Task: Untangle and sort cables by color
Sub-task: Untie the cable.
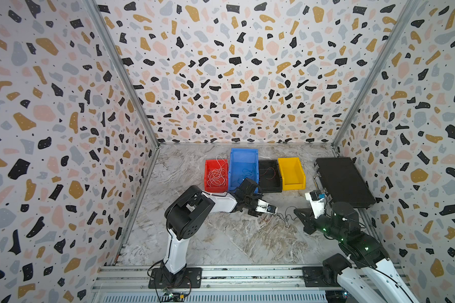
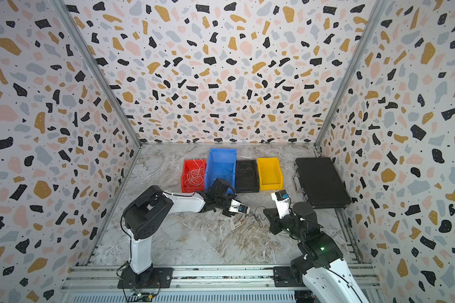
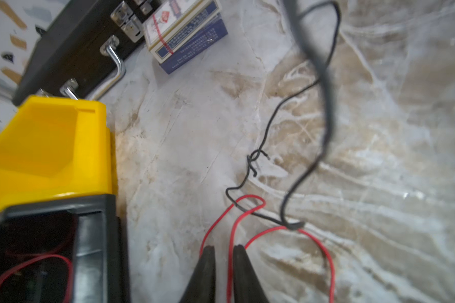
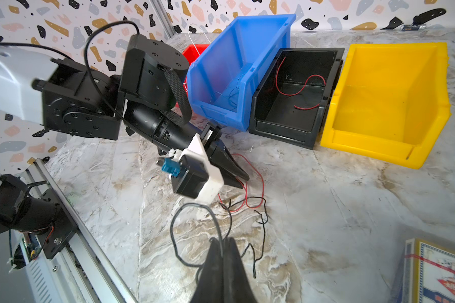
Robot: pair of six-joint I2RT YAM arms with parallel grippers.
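**Both jaws at a tangled pair**

My left gripper [image 3: 223,249] is closing on the red cable [image 3: 248,196], and my right gripper [image 4: 222,240] is pinching a loop of the black cable [image 4: 172,230]. Both strands are lying knotted together on the marble tabletop [image 1: 234,241] between my grippers, near the black bin [image 1: 269,187].

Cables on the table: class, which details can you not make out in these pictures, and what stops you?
Left wrist view: the red cable passes into the left gripper; the bottom edge cuts both off, so the grip is unclear.
Left wrist view: the black cable blurs close to the lens.
In a top view: the tangle is too small to trace.
Right wrist view: the red bin sits mostly behind the left arm and blue bin.
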